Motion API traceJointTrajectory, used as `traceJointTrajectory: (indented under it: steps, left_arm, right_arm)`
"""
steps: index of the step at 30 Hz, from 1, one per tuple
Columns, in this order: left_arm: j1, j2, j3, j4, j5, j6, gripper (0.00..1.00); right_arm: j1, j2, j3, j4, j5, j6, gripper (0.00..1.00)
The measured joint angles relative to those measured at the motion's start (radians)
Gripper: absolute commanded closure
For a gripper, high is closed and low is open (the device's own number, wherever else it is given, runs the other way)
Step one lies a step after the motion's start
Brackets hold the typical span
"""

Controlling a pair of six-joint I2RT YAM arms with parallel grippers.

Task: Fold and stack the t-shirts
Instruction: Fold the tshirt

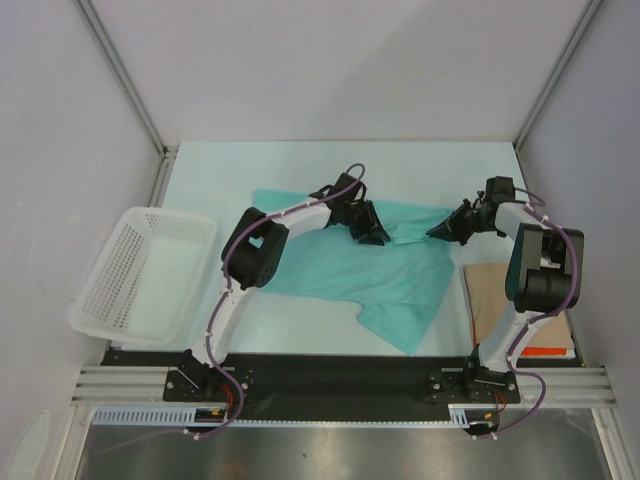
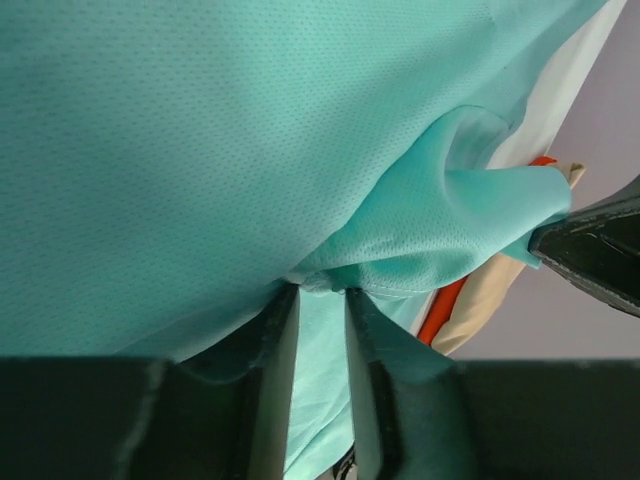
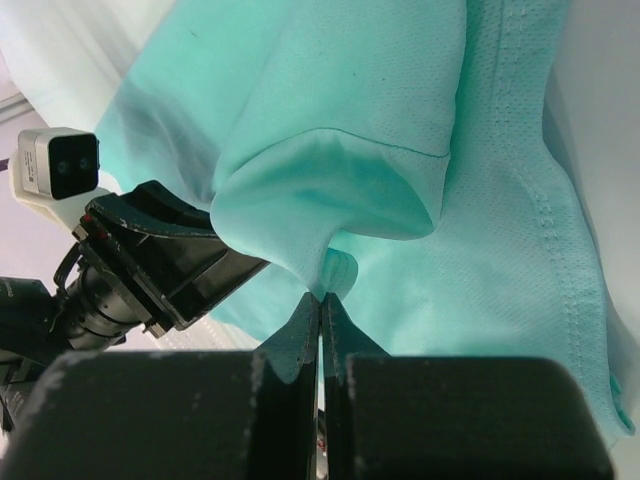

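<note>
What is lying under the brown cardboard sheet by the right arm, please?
Only an orange-red edge shows at the near right corner of the brown cardboard sheet, seemingly beneath it. The sheet and the right arm cover the rest, so I cannot identify it.

Plain teal t-shirt, spread out, rumpled; far-right edge bunched, raised in fold.

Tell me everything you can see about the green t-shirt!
The t-shirt is plain mint-green, of soft, finely dotted knit with stitched hems, no print. It lies spread and rumpled on the table. The right gripper pinches a raised fold at its far edge; the left gripper, jaws parted, sits at another bunched fold beside it.
</note>
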Motion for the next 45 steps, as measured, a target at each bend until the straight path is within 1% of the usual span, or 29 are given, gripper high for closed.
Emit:
traceJointTrajectory:
  steps: [2,3,5,6,7,11,16,19,24,30,31,32,33,34,35,38,41,44,45]
  left_arm:
    - [-0.002,0.009,0.016,-0.013,-0.006,0.0,0.74]
    - [-0.003,0.015,0.026,-0.017,-0.006,0.0,0.8]
    - [-0.005,0.024,0.034,-0.017,-0.013,-0.001,0.88]
    - [-0.006,0.026,0.035,-0.016,-0.013,-0.001,0.97]
    - [-0.006,0.027,0.037,-0.018,-0.014,-0.002,1.0]
    - [-0.011,0.027,0.053,-0.043,-0.039,0.018,1.0]
    - [-0.02,0.018,0.083,-0.106,-0.094,0.082,1.0]
    - [-0.021,-0.016,0.075,-0.167,-0.148,0.14,1.0]
    - [-0.012,-0.105,0.016,-0.229,-0.213,0.211,1.0]
    - [-0.002,-0.176,-0.012,-0.261,-0.208,0.267,1.0]
    - [-0.001,-0.18,-0.021,-0.26,-0.203,0.272,1.0]
    - [-0.001,-0.184,-0.035,-0.256,-0.195,0.277,0.99]
    - [-0.001,-0.187,-0.052,-0.249,-0.185,0.28,0.98]
    - [-0.001,-0.187,-0.068,-0.248,-0.178,0.283,0.98]
    - [-0.001,-0.187,-0.082,-0.246,-0.172,0.288,0.95]
    - [0.002,-0.187,-0.111,-0.249,-0.148,0.305,0.89]
    - [0.01,-0.187,-0.117,-0.249,-0.13,0.334,0.85]
    - [0.031,-0.196,-0.131,-0.246,-0.124,0.366,0.78]
    - [0.042,-0.203,-0.14,-0.244,-0.123,0.376,0.78]
  right_arm:
    - [0.0,0.0,0.0,-0.001,0.0,-0.006,1.0]
    - [0.0,0.0,0.0,-0.001,0.0,-0.008,1.0]
    - [0.0,0.0,0.0,-0.001,0.0,-0.011,1.0]
    - [0.0,0.0,0.0,-0.002,0.0,-0.011,1.0]
    - [0.0,0.0,0.0,-0.002,0.0,-0.011,1.0]
    - [0.0,0.0,0.0,-0.01,0.001,-0.015,1.0]
    - [0.0,-0.001,0.01,-0.055,0.016,-0.029,1.0]
    - [0.0,-0.008,0.034,-0.109,0.043,-0.039,1.0]
    - [0.0,-0.026,0.101,-0.226,0.083,-0.067,1.0]
    - [0.01,-0.025,0.114,-0.299,0.105,-0.082,1.0]
    - [0.013,-0.024,0.114,-0.304,0.105,-0.082,0.98]
    - [0.016,-0.022,0.114,-0.307,0.105,-0.082,0.92]
    - [0.02,-0.018,0.114,-0.309,0.105,-0.082,0.83]
    - [0.024,-0.013,0.113,-0.311,0.106,-0.081,0.8]
    - [0.03,-0.007,0.112,-0.312,0.111,-0.089,0.79]
    - [0.046,-0.001,0.101,-0.322,0.187,-0.122,0.79]
    - [0.092,-0.003,0.102,-0.358,0.376,-0.185,0.77]
    - [0.153,-0.012,0.113,-0.386,0.492,-0.227,0.76]
    - [0.174,-0.018,0.119,-0.392,0.518,-0.236,0.75]
